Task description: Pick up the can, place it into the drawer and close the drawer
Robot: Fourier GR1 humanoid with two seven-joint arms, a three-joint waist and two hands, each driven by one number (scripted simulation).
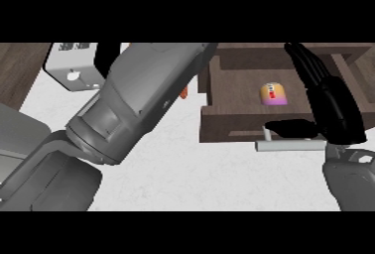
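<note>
The can (273, 93), yellow-orange above and pink below with a red label, lies inside the open brown drawer (219, 121) at the upper right. My right hand (333, 106) is open. Its straight fingers reach up along the drawer's right side, just right of the can and apart from it. The thumb (291, 128) lies across the drawer's front panel, just above the grey bar handle (289, 145). My left forearm (139, 99) crosses from the lower left to the top edge, where it leaves the view with its hand unseen.
A white appliance (70, 67) stands at the upper left on the pale counter (212, 178), with a dark shape (108, 55) beside it. A small orange thing (184, 93) peeks out from behind the left forearm. Brown wooden surfaces border the counter at top left.
</note>
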